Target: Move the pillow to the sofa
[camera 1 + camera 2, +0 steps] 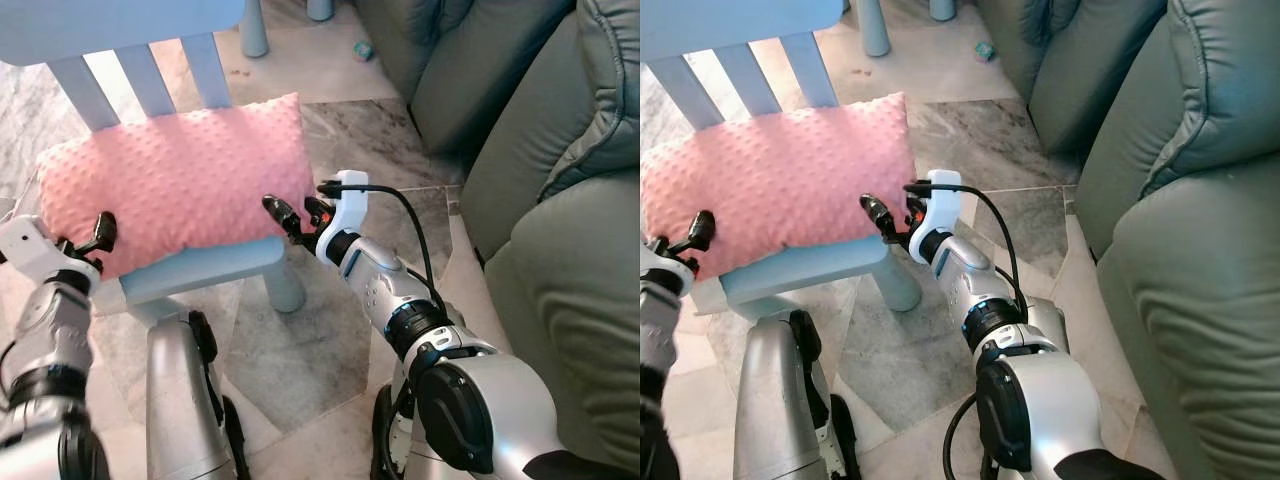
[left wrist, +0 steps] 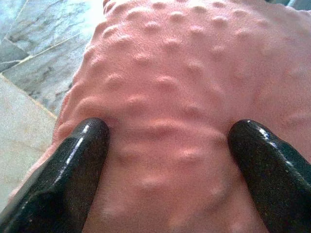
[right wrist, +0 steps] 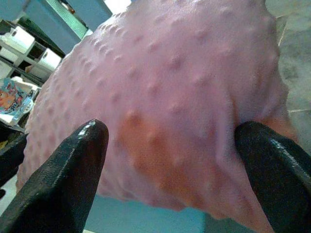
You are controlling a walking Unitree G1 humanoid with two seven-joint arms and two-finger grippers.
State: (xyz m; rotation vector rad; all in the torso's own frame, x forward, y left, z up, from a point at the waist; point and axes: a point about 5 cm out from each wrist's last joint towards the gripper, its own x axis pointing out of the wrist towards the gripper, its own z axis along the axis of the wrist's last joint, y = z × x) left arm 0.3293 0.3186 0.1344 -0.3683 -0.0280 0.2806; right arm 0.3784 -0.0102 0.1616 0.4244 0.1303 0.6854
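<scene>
Pillow [image 1: 180, 180] lies across the blue chair [image 1: 200, 268] seat beside the sofa [image 1: 560, 200]; our wrist views show left gripper [image 2: 167, 160] and right gripper [image 3: 170, 165] spread wide, fingers pressing its opposite ends.

the pillow [image 1: 180, 180] is laid on the seat of the chair [image 1: 205, 268], in front of the chair's slatted back. the left gripper [image 1: 95, 238] is placed at the pillow's left end, the right gripper [image 1: 290, 215] at its right end, with the pillow between each pair of spread fingers. the sofa [image 1: 540, 180] is found to the right, across a strip of floor [image 1: 390, 130].
</scene>
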